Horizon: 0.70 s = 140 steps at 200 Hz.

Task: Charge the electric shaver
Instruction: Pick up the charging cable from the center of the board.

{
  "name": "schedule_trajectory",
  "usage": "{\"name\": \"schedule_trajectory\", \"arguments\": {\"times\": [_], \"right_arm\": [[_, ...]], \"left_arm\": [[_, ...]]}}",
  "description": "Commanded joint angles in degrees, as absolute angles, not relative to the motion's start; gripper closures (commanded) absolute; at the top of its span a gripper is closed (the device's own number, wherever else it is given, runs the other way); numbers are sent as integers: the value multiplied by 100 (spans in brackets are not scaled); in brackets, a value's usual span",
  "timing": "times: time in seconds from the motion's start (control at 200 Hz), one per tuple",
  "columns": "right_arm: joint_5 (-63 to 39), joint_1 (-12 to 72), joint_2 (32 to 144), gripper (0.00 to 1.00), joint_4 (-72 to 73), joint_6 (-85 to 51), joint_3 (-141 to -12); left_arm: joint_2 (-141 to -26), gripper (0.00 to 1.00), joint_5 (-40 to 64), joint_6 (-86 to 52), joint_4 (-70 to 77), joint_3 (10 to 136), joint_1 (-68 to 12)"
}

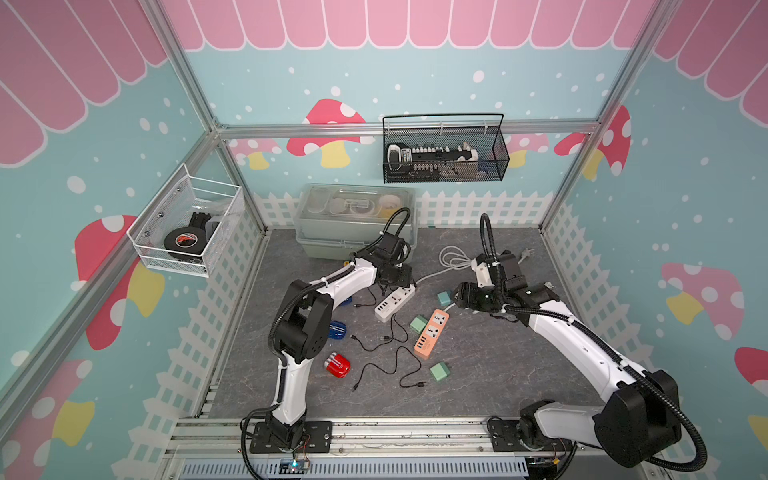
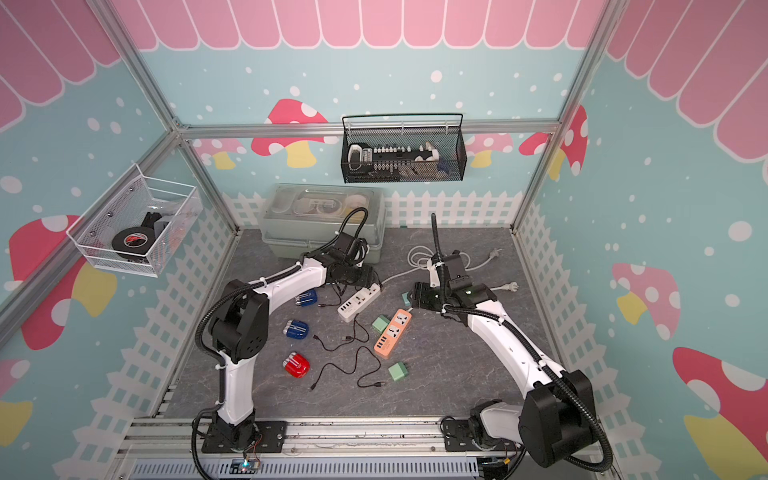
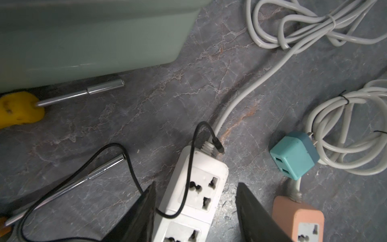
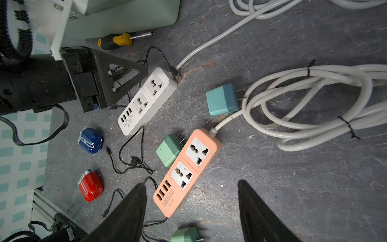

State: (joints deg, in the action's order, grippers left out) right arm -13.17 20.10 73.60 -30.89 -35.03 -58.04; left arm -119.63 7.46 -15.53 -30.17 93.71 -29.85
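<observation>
Shavers, three in all, lie in the left half of the surface. The red shaver (image 1: 337, 365) sits nearest the front edge. Its long axis runs roughly left to right, with the chrome head toward the left edge. A blue shaver (image 1: 337, 330) lies just behind it, aligned much the same. The second blue shaver (image 2: 306, 298) is farther back, beside your left arm.

Your left gripper (image 3: 196, 184) hovers at the cord end of the white power strip (image 3: 205, 165), jaws spread to either side of it and not closed on it. Your right gripper (image 4: 191, 184) hangs near the cord end of the orange power strip (image 4: 201, 134), jaws released and empty. Loose black cables (image 4: 135, 161) trail between the strips and the shavers.
</observation>
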Motion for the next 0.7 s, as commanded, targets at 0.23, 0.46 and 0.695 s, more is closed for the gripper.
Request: {"name": "schedule_trajectory", "arguments": {"times": [0.23, 0.46, 0.695], "right_arm": [[-1520, 2013, 7414, 42, -3164, -3625, -5880], [-1564, 2013, 7515, 47, -3112, -3724, -5870], [-1622, 2010, 7588, 49, -3031, -3932, -5926]], "left_arm": [[-12532, 46, 1508, -1573, -2843, 9802, -2819], [-12546, 71, 1646, -1607, -2674, 9817, -2828], [-12038, 100, 1798, -1654, -2518, 9586, -2838]]}}
